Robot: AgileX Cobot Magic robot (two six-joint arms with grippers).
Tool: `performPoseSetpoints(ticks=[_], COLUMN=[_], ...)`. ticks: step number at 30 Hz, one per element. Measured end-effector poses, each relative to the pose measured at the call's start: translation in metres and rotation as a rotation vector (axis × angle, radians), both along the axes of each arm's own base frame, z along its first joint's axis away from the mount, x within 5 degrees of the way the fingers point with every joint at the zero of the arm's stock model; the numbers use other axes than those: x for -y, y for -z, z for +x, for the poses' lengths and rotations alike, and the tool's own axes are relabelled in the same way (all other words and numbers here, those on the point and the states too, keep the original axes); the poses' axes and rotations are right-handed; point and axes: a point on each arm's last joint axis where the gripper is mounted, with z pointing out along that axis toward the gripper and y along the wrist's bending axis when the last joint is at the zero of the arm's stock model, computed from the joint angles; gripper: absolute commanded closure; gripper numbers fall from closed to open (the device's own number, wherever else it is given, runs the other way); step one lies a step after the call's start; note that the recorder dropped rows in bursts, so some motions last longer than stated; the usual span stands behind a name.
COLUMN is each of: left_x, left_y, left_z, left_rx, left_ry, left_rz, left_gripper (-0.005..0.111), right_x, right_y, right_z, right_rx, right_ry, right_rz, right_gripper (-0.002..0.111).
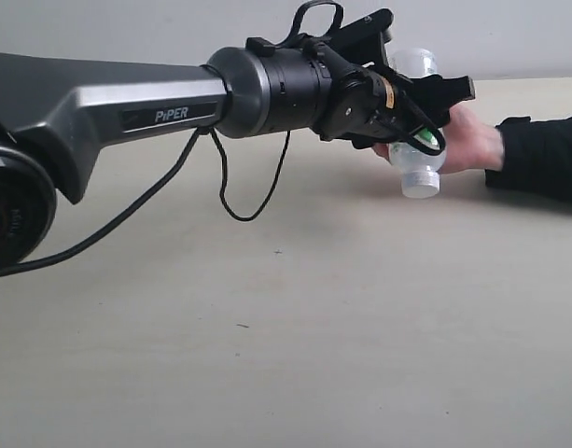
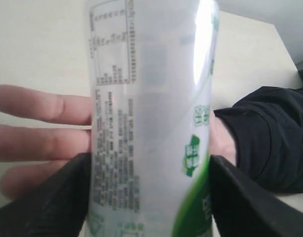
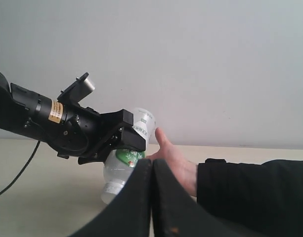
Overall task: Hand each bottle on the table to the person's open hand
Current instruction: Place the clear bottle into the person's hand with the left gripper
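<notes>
Bottle (image 2: 151, 98) in the grip, and this is the handover point! The left tool (image 2: 151, 202) has its two black fingers (image 2: 52, 202) spread wide and pressed against either side of the clear body with the white-green label, so it is clamped on the bottle and has not let go yet. In the exterior view the bottle hangs steeply from the tool, a little tilted, and looks to be clear of the surface (image 1: 267, 327).

Right behind it is the person's open hand (image 1: 472, 140), fingers spread, black sleeve (image 1: 542, 154) trailing off to the side. From the left wrist view those fingers lie just behind the bottle, but I cannot say for sure that skin and plastic are touching.

Over on the other side, the right tool (image 3: 151, 165) is fully closed, pads together, holding nothing, well apart from the action and simply looking on.

So where are we? This bottle has been picked up and carried to the hand. What is left for it, I'd judge, is the release into the palm. No other bottle shows on the surface in any view, so whether more are waiting out of frame or this is the last one, I cannot tell.
</notes>
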Motion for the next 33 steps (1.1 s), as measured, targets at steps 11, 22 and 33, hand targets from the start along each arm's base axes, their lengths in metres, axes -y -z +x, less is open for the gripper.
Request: performPoseSetpoints(ticks=[11, 22, 33], left_x=[0.005, 0.005, 0.009], left_y=[0.000, 0.013, 0.021], left_z=[0.008, 0.008, 0.007], left_rx=[-0.013, -0.044, -0.034], left_ry=[-0.004, -0.007, 0.017], left_rz=[0.034, 0.062, 0.075], left_gripper=[0.107, 0.090, 0.037], right_x=[0.000, 0.000, 0.000], right_y=[0.000, 0.000, 0.000], right_z=[0.000, 0.000, 0.000], right_rx=[0.000, 0.000, 0.000], right_ry=[0.000, 0.000, 0.000], right_rz=[0.000, 0.000, 0.000], right_gripper=[0.108, 0.108, 0.108])
